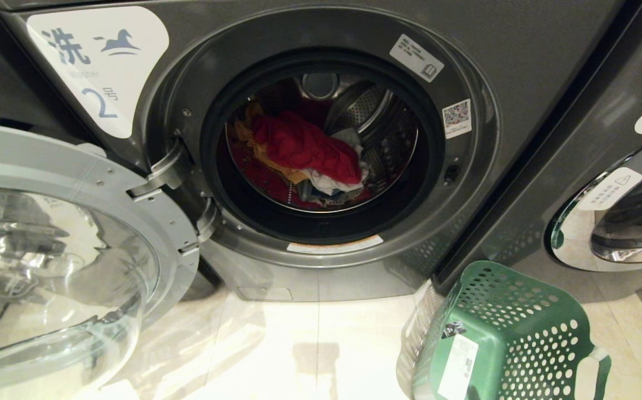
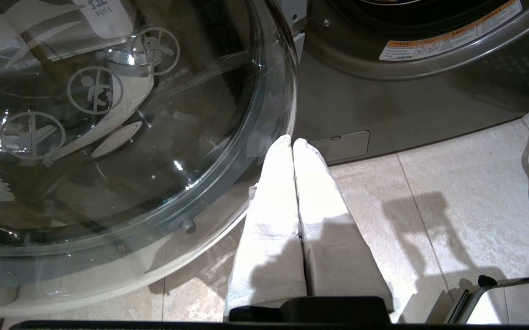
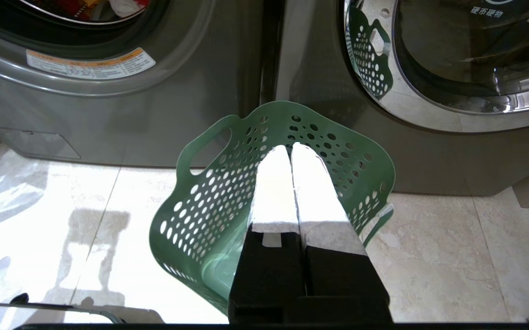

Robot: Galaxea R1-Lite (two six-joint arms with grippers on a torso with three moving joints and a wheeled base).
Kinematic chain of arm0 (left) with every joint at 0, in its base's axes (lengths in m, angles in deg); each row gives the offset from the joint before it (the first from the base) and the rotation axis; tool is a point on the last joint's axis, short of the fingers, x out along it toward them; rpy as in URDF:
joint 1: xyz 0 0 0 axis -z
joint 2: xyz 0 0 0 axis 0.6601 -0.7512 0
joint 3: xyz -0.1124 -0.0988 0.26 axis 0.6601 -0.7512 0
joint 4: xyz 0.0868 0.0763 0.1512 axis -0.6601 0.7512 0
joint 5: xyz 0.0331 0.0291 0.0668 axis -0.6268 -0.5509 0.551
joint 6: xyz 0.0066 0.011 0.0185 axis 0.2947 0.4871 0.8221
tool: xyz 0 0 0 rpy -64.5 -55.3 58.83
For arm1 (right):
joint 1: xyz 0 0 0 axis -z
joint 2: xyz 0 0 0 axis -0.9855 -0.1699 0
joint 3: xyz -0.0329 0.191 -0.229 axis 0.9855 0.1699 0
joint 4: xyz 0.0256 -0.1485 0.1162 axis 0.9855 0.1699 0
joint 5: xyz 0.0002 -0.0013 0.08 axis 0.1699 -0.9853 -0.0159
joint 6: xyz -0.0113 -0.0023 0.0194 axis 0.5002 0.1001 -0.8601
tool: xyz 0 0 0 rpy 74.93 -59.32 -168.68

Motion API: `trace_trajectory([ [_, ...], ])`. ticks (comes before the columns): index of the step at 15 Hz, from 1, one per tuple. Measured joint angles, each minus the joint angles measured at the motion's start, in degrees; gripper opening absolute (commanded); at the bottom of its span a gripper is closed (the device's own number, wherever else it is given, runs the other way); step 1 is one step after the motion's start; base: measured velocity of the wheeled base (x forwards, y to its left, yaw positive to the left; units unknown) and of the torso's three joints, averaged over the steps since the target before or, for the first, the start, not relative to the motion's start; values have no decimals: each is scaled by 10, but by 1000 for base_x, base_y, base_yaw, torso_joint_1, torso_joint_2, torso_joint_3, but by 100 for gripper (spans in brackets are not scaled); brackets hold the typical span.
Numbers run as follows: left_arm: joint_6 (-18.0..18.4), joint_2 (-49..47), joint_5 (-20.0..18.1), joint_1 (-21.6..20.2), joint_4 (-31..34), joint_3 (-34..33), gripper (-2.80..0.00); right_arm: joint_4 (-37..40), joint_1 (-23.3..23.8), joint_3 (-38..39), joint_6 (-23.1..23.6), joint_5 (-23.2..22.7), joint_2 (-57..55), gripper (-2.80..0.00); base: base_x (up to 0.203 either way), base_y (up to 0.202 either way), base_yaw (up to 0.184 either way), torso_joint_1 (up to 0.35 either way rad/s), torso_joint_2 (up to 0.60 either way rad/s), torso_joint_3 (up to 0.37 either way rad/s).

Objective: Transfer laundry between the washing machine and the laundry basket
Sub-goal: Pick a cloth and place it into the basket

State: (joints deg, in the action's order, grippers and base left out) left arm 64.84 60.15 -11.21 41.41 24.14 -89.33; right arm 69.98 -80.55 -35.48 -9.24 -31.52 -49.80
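- Laundry [image 1: 304, 147] is seen piled inside the drum of the washing machine [image 1: 321, 289]: a red garment lies on top, orange-yellow cloth is tucked at its left, white cloth shows at its lower right.
- A strip of the same pile is caught through the drum opening in the right wrist view.
- The washing machine is marked by a white label [image 1: 101, 61] with a blue 2 and a horse mark; its round glass door [image 1: 59, 261] is swung fully open to the left on its hinge [image 1: 159, 175].
- The laundry basket [image 1: 512, 333], green with perforated walls and side handles, is stood on the tiled floor [image 1: 309, 344] at the lower right of the washer, just in front of the seam between it and the next washer; nothing can be seen inside it.
- A white sticker [image 1: 458, 366] is seen on the basket wall.
- A neighbouring washer [image 1: 621, 222] with a closed chrome-rimmed door is placed to the right.
- Left claw [image 2: 292, 143]: fingers pressed together, nothing pinched, held above the floor just beside the rim of the open door.
- Right claw [image 3: 291, 149]: fingers pressed together, nothing pinched, held over the basket.
- Neither arm is caught in the head view.
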Motion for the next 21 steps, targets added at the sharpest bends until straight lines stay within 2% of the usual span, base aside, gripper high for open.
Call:
trace_trajectory([
  [9,9,0,0,0,3,0,-280,0,0,0,0,0,0,-280,0,0,0,0,0,0],
  [15,-3,0,4,0,0,0,-280,0,0,0,0,0,0,-280,0,0,0,0,0,0],
  [17,-21,0,6,0,-1,0,-280,0,0,0,0,0,0,-280,0,0,0,0,0,0],
  [21,-24,0,7,0,-1,0,-280,0,0,0,0,0,0,-280,0,0,0,0,0,0],
])
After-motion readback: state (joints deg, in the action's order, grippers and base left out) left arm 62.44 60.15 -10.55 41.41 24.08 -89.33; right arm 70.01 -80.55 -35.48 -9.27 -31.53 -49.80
